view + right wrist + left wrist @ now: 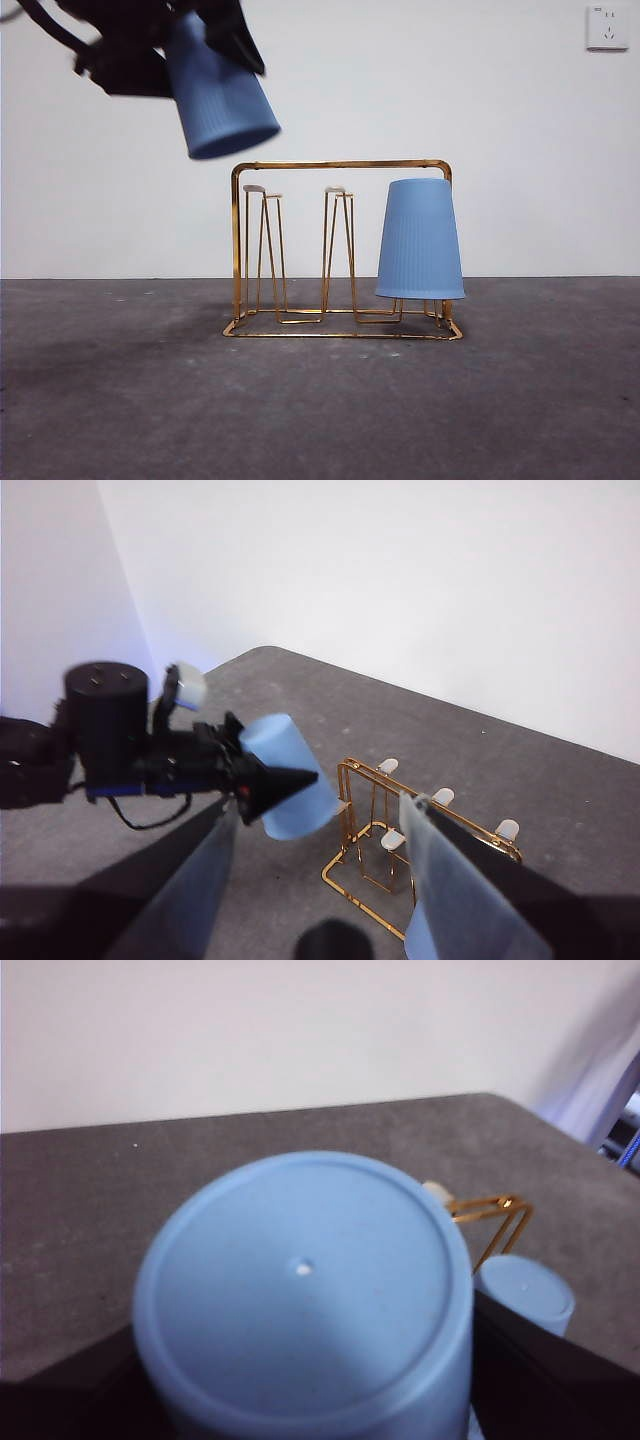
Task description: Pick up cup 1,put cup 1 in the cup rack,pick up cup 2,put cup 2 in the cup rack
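One blue cup (420, 240) sits upside down over the right-hand peg of the gold wire cup rack (340, 165). My left gripper (185, 50) is shut on the other blue cup (222, 100), holding it tilted in the air, up and to the left of the rack. In the left wrist view that cup's base (300, 1280) fills the middle, with the rack (495, 1205) and the racked cup (525, 1295) beyond it. The right wrist view shows the held cup (290, 775) near the rack (370, 780). My right gripper (320, 880) hangs open and high above the rack, holding nothing.
The rack's left and middle pegs (265, 192) stand bare with pale tips. The rack sits on a dark grey table (120, 400) in front of a white wall. A wall socket (607, 27) is at the upper right. The table's far edge (560, 1125) runs well behind the rack.
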Robot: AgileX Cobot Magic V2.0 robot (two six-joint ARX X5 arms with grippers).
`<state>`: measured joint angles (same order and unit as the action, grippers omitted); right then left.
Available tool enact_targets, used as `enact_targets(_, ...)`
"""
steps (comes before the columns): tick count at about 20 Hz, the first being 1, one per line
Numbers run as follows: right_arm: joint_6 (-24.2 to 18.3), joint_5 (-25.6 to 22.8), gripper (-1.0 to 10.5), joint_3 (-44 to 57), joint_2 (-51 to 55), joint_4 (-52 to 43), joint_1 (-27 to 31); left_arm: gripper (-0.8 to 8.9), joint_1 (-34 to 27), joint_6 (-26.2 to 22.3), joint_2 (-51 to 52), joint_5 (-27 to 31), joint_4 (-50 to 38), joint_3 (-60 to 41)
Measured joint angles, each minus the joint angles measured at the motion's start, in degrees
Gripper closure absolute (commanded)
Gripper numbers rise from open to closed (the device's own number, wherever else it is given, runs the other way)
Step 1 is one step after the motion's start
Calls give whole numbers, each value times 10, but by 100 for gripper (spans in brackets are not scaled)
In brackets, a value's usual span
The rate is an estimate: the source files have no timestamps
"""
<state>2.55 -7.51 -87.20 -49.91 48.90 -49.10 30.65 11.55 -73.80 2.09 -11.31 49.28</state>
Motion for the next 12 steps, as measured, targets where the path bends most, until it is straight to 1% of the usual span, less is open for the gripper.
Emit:
enact_targets(6, 0, 0, 663, 0, 2, 29, 0, 822, 21, -14, -45, 40, -26, 0)
enact_targets(12, 0, 0, 663, 0, 1, 45, 0, 822, 32, -26, -67, 70, -60, 0)
